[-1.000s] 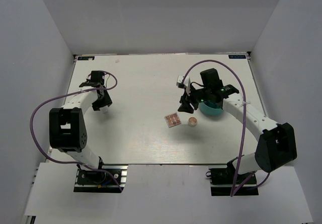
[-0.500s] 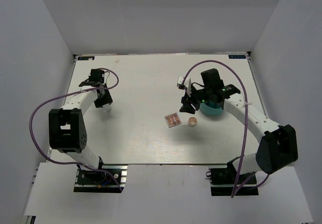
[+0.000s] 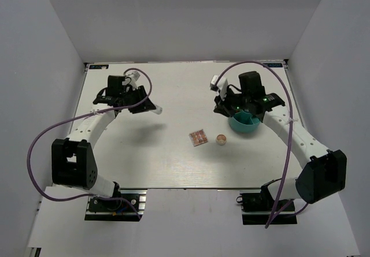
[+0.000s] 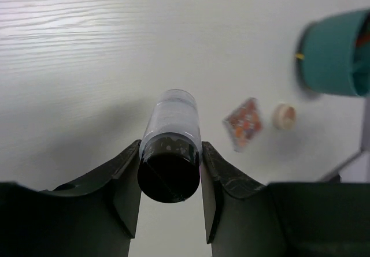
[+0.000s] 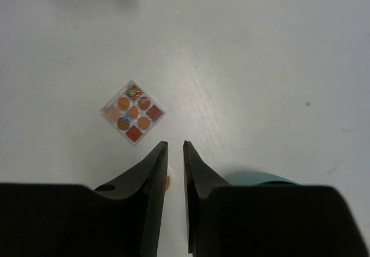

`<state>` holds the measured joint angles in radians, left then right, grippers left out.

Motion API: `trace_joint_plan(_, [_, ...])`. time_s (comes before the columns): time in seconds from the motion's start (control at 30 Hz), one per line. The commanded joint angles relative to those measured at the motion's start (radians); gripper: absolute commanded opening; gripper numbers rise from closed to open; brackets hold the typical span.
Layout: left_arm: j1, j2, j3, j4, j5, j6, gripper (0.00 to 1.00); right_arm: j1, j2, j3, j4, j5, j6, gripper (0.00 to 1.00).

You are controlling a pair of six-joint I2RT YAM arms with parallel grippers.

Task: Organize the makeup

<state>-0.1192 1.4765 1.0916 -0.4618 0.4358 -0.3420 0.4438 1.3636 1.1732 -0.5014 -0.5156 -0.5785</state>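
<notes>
Makeup status: white bottle (image 4: 171,124) was off the surface, clamped across its dark capped end in the left hand (image 4: 171,147). A second earlier that hand sat low at 9 o'clock of the surface; it had since lifted and swung to about 10 o'clock of centre, bottle nose pointing toward 4 o'clock. I read it as a carry toward the teal cup (image 3: 245,129) at 3 o'clock.

Right hand (image 5: 174,144) had pulled back from over the loose pieces to 12 o'clock of the cup. Its fingers had drawn nearly together, a thin slit left between them and nothing in it.

Square palette (image 3: 198,137) and round compact (image 3: 220,139) lay untouched just off centre toward 4 o'clock, compact at 3 o'clock of the palette. So one item was in transit and at least two were still to sort.

No readable text: the bottle label was blurred, and the blue stickers (image 3: 98,66) at the far corners were too small.
</notes>
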Motion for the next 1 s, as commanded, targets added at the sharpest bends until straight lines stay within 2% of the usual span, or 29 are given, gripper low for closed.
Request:
trace_joint_plan(0.0, [-0.063,-0.024,0.052,0.107,0.236,-0.034,0.12,-0.036,-0.052,0.088,0.087,0.132,0.087,0.22])
trace_joint_plan(0.07, [-0.124,0.001,0.095,0.11,0.262,-0.035,0.11,-0.069,-0.063,0.103,0.116,0.184,0.127,0.14])
trace_joint_plan(0.23, [-0.264,0.094,0.246,0.109,0.303,-0.037,0.11,-0.146,-0.095,0.138,0.184,0.301,0.193,0.1])
trace_joint_plan(0.43, [-0.428,0.221,0.379,0.106,0.288,-0.034,0.11,-0.258,-0.15,0.129,0.248,0.429,0.249,0.03])
trace_joint_plan(0.6, [-0.531,0.332,0.503,0.086,0.271,-0.029,0.12,-0.335,-0.214,0.077,0.287,0.439,0.282,0.02])
trace_joint_plan(0.83, [-0.612,0.534,0.766,0.035,0.225,-0.023,0.12,-0.39,-0.239,0.046,0.276,0.401,0.307,0.02])
trace_joint_plan(0.97, [-0.642,0.582,0.81,0.054,0.186,-0.037,0.12,-0.412,-0.251,0.033,0.27,0.384,0.309,0.02])
